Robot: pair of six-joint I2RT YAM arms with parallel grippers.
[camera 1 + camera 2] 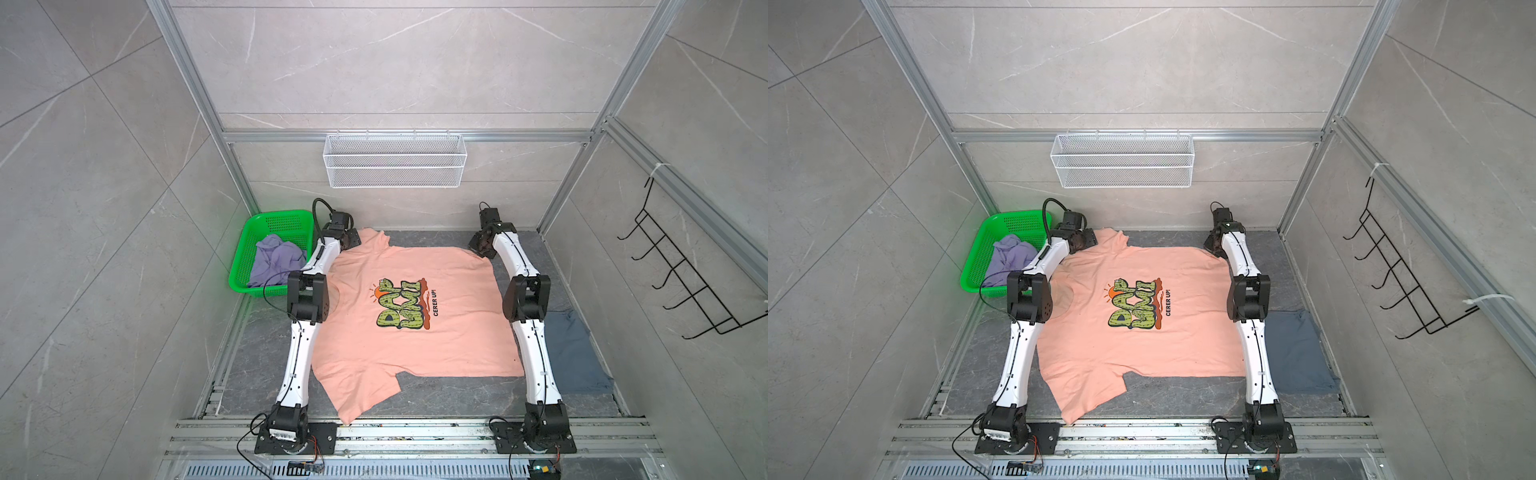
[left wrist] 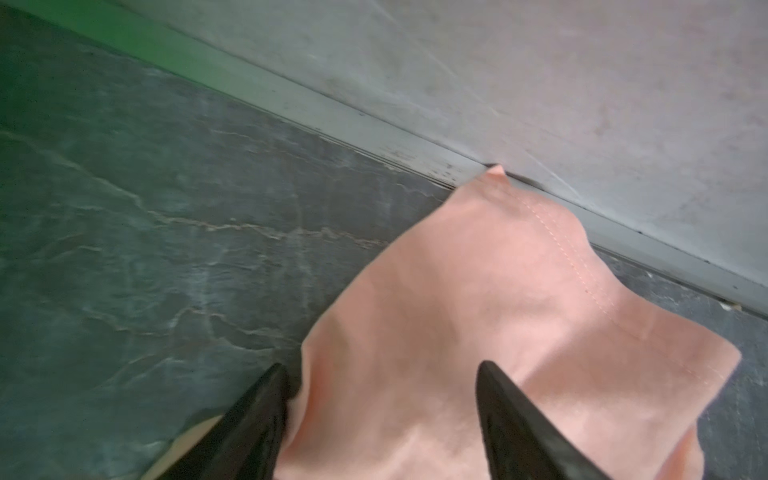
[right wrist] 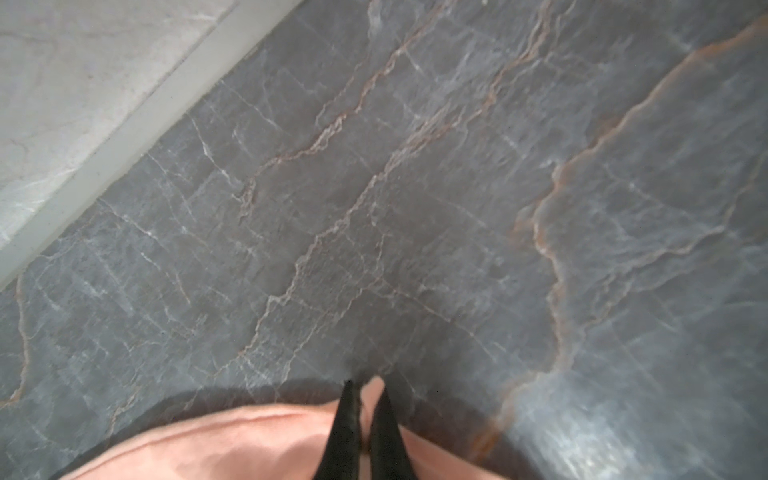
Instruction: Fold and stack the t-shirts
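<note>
The peach t-shirt point(image 1: 415, 353) edge pinched by right fingers point(image 3: 347, 428) (left fingers point(image 2: 511, 415) spread).

The peach-pink t-shirt point(image 1: 415, 332) lies spread print-up on the table point(image 1: 440, 399), lavender t-shirt point(image 1: 276, 257) apparently crumpled in the green basket point(image 1: 243, 253).

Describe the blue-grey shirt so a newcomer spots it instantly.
On the dark marble table, look outside the right arm. The blue-grey t-shirt lies flat there. Unlike the printed peach t-shirt mid-table and the lavender t-shirt in the green basket, it is plain and dark.
</note>
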